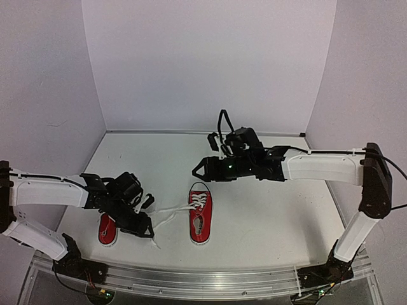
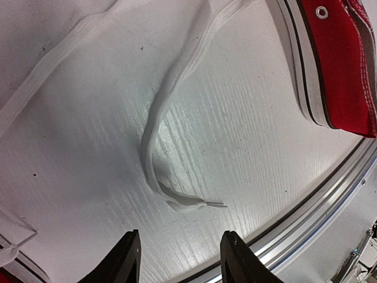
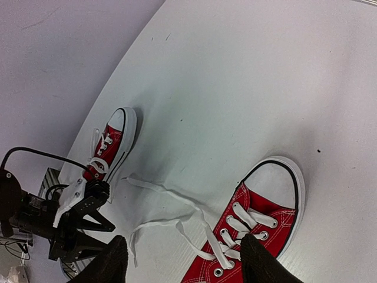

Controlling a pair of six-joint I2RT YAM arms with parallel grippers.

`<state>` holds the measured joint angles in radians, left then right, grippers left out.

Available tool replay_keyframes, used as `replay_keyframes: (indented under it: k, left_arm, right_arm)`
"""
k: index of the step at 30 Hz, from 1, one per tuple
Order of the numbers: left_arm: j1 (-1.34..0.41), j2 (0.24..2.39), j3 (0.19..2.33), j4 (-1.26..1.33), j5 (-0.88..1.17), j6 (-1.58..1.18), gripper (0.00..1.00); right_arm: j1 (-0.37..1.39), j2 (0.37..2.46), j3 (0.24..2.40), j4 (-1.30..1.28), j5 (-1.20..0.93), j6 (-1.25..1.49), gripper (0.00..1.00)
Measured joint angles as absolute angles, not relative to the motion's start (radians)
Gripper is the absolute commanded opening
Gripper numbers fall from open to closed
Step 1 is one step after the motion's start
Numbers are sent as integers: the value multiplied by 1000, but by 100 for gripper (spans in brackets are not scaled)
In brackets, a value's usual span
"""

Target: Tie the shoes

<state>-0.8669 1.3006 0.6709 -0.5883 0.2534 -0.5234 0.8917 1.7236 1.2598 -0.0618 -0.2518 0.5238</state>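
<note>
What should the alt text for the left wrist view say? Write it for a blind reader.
A loose white lace lies curled on the table, its tip just ahead of the open left gripper, which holds nothing. A red shoe with a white sole fills the upper right corner, and the table's metal rail crosses the lower right.

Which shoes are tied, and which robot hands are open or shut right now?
Middle shoe: upright, laces untied, trailing across the table.
Shoe by the left arm: upright, laces loose.
Left gripper: open, empty, lace end lying just ahead.
Right gripper: open, empty, above the middle shoe.
</note>
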Motion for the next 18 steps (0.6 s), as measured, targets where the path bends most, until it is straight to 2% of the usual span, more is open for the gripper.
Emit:
replay_keyframes:
  k: [18]
  left_arm:
    - [-875, 1454, 707, -560, 177, -502, 39]
  right_arm:
    - [891, 1697, 1222, -60, -251, 505, 61]
